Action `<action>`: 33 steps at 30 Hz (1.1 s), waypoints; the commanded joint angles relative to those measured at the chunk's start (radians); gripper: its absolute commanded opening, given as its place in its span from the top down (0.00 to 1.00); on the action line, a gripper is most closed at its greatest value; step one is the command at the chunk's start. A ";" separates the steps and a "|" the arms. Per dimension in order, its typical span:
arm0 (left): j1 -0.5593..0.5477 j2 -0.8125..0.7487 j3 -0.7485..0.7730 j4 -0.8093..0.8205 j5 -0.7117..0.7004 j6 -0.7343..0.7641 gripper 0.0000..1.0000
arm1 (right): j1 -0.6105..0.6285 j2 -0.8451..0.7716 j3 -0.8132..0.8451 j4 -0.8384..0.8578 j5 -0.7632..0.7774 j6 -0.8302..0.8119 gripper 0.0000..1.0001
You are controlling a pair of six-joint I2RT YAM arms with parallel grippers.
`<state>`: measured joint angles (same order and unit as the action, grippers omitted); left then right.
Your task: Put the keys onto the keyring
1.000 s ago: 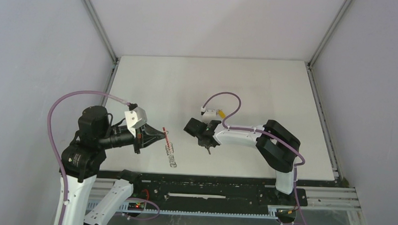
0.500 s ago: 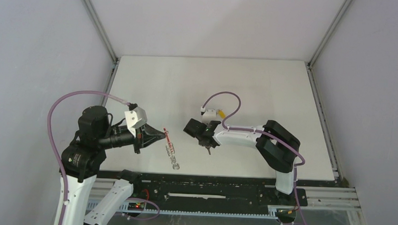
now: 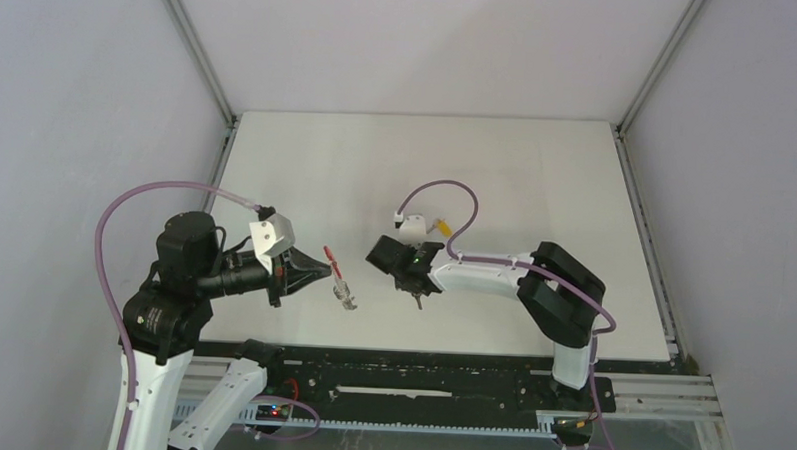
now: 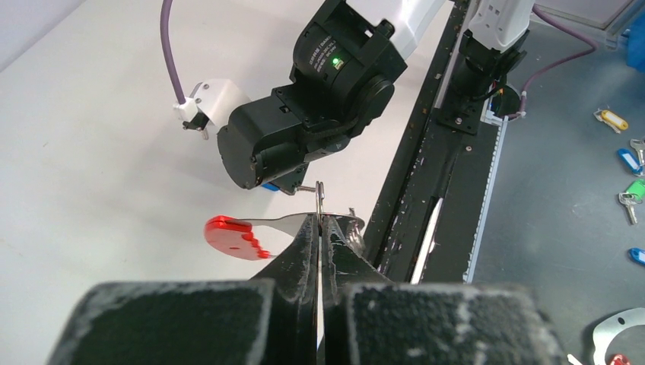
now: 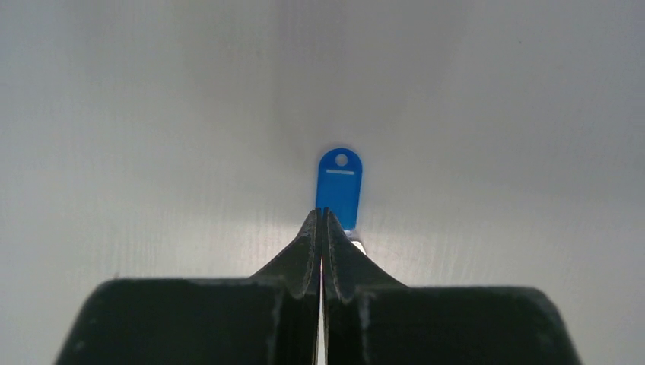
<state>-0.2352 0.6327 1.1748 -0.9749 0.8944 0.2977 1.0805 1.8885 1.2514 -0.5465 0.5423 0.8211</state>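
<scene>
Left wrist view puts the keyring (image 4: 232, 237) right at the fingertips: its red tag juts to one side and the grey metal loop stands up above the left gripper (image 4: 320, 228), whose fingers are pinched tight on the metal part, holding it clear of the surface close to the near edge, left of centre. The blue key (image 5: 339, 186) lies just ahead of the right gripper (image 5: 322, 217), whose fingers are pressed together at the key's near end (whether they truly have it pinched I cannot tell); that spot is by the middle of the near edge. The yellow key (image 3: 440, 225) sits a little farther in, towards the surface's centre. The step looks like securing the blue key for threading; it wants a firm hold that leaves the hole in the head free, with the loop steady and open to approach. The table (image 3: 536, 180) is plain matte white, fenced by pale grey walls and aluminium posts, with a black rail (image 3: 419, 381) along its near edge
</scene>
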 commanded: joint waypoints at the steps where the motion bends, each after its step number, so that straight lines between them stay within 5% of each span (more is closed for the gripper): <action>1: 0.007 -0.007 0.051 0.028 0.005 0.015 1.00 | -0.002 -0.110 -0.041 0.127 -0.071 -0.113 0.96; 5: 0.007 -0.007 0.056 0.014 0.005 0.021 1.00 | -0.016 -0.269 -0.175 0.230 -0.159 -0.194 0.47; 7: 0.006 -0.007 0.053 0.008 0.009 0.022 1.00 | -0.042 -0.335 -0.231 0.256 -0.214 -0.193 0.35; 11: 0.006 -0.014 0.040 0.001 0.017 0.018 1.00 | -0.170 -0.449 -0.367 0.436 -0.450 -0.264 0.37; 15: 0.007 -0.019 0.035 0.002 0.025 0.012 1.00 | -0.193 -0.510 -0.430 0.529 -0.529 -0.414 0.32; 19: 0.007 -0.018 0.020 0.002 0.040 0.001 1.00 | -0.230 -0.477 -0.424 0.530 -0.594 -0.434 0.44; 26: 0.007 -0.010 0.009 0.002 0.046 -0.007 1.00 | -0.136 -0.330 -0.434 0.593 -0.472 -0.439 0.56; 33: 0.007 -0.016 -0.002 -0.001 0.052 -0.015 1.00 | -0.107 -0.267 -0.450 0.653 -0.353 -0.453 0.56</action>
<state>-0.2352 0.6209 1.1744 -0.9909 0.9062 0.2955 0.9672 1.6196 0.8013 0.0296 0.0883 0.4042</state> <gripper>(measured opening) 0.008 0.434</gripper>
